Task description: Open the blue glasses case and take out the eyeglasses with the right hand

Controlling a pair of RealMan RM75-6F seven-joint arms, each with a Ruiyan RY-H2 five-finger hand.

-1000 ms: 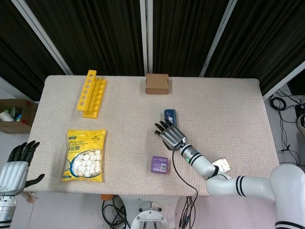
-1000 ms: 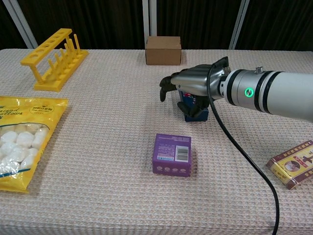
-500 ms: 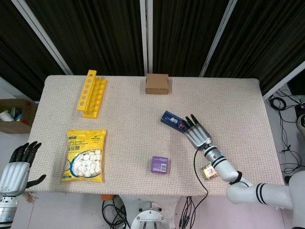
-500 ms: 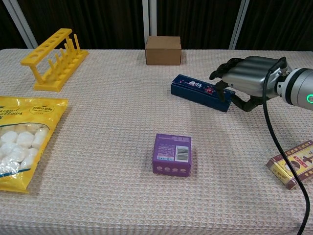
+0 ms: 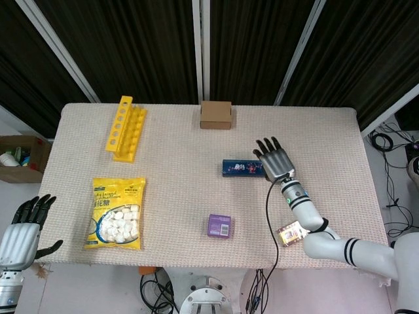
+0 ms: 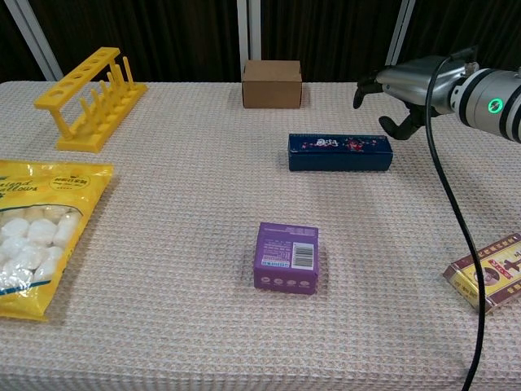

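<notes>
We are seeing the closed blue glasses case (image 5: 243,168) lying mid-table, right hand (image 5: 273,157) hovering spread, empty, beside it. Only the head view is showing the left hand (image 5: 21,230), fingers apart, off the table's near-left corner.

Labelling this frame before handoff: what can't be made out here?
- Blue glasses case: shut, so eyeglasses hidden in both views.
- Right hand: palm side hidden by its own back, chest view.
- Left hand: cut by the head view's edge; absent from chest view.
- Purple box print: too small.
</notes>
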